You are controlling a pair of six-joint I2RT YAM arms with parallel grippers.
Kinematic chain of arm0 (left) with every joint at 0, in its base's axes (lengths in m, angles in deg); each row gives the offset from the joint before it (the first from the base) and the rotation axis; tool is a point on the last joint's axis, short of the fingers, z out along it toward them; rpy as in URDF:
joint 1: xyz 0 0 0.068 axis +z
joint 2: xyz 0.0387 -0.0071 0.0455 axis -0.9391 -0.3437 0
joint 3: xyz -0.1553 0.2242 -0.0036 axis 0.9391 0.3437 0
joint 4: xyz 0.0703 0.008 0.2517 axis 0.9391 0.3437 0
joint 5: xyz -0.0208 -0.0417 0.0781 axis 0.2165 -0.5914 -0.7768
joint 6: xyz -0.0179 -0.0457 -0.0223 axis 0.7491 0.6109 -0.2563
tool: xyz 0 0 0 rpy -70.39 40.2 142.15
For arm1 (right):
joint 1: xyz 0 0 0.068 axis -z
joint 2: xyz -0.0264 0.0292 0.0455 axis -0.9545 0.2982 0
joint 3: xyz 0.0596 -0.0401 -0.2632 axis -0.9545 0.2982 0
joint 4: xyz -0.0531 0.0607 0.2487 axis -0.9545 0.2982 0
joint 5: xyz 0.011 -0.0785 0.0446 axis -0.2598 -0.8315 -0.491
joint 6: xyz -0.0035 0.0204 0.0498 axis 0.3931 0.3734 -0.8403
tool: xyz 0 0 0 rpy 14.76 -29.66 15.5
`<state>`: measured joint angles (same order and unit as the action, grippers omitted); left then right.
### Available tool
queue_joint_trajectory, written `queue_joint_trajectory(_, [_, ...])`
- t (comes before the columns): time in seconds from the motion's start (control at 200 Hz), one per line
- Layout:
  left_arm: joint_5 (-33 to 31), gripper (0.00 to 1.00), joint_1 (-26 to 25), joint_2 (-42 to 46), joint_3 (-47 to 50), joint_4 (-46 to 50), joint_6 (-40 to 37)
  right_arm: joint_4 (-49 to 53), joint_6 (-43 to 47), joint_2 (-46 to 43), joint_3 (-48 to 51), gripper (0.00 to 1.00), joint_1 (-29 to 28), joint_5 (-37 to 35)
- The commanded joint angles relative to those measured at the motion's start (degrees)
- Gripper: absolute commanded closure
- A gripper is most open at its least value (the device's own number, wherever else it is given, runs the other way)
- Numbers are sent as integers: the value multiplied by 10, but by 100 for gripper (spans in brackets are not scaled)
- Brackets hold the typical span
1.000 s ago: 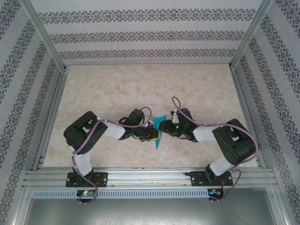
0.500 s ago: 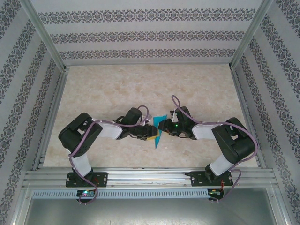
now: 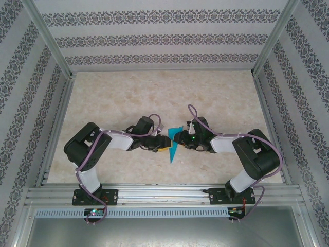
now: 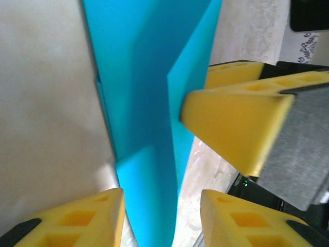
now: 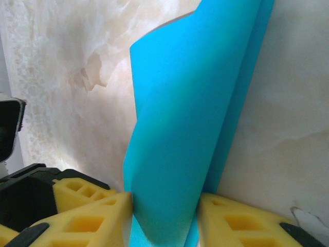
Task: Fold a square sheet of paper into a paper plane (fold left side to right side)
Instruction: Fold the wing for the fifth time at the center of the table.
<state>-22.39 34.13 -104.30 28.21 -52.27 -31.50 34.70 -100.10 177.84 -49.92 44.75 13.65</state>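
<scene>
The teal-blue sheet of paper is folded into a narrow pointed shape and stands on edge on the table between the two grippers. My right gripper is shut on it; in the right wrist view both yellow pads press the curled paper at the right gripper. My left gripper is open around the paper's lower part. In the left wrist view the paper lies close to the left pad of the left gripper, with a gap to the other. One of the right gripper's fingers shows beyond the sheet.
The beige marbled tabletop stretches out behind the grippers. Patterned walls and aluminium rails enclose it on three sides. Both arm bases stand on the rail at the near edge.
My left gripper has opened and let go of the paper, and the left arm has drawn back a little to the left. The right gripper keeps its hold.
</scene>
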Motion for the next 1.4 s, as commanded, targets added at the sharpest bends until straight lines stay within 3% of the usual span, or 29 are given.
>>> queue_joint_trajectory(0.0, [19,59,6,-15,-20,-12,-7,-1,9,47,-1,61,-21,-31])
queue_joint_trajectory(0.824, [0,95,5,-25,-31,0,-19,20,17,61,-11,62,-25,-36])
queue_joint_trajectory(1.394, [-28,98,5,-6,-22,33,-36,62,30,82,-31,62,-30,-51])
